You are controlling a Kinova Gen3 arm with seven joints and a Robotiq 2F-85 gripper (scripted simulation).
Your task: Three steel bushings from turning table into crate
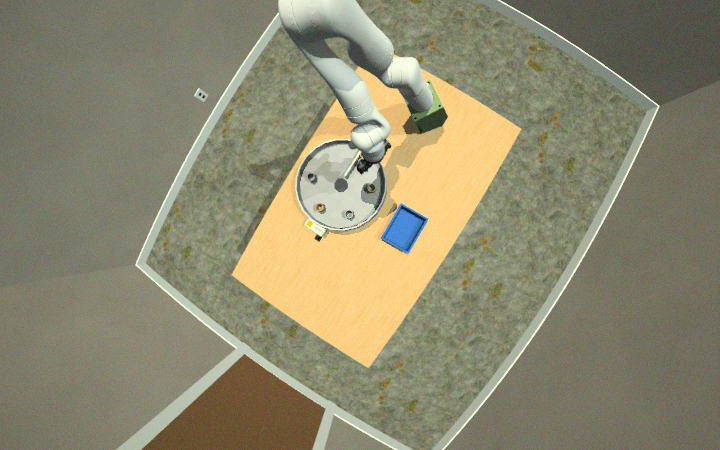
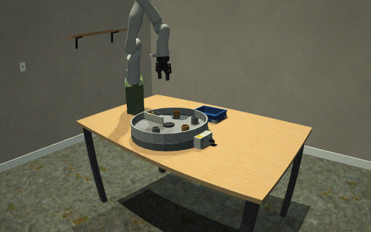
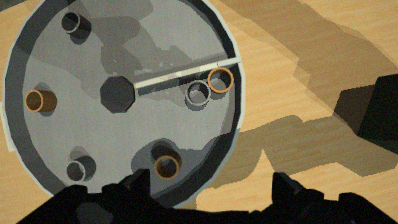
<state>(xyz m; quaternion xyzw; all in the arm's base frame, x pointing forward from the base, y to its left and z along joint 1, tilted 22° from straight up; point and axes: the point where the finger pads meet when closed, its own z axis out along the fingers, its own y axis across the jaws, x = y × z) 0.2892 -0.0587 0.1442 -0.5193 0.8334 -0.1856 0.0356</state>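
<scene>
steel bushings [image 3: 198,93] on turning table [image 2: 140,134]; jaws wide, empty.

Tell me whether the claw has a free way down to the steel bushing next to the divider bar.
Probably yes. The open, empty claw hangs above the turning table; nothing lies between. But a brass bushing touches the steel bushing, crowding one finger.
</scene>
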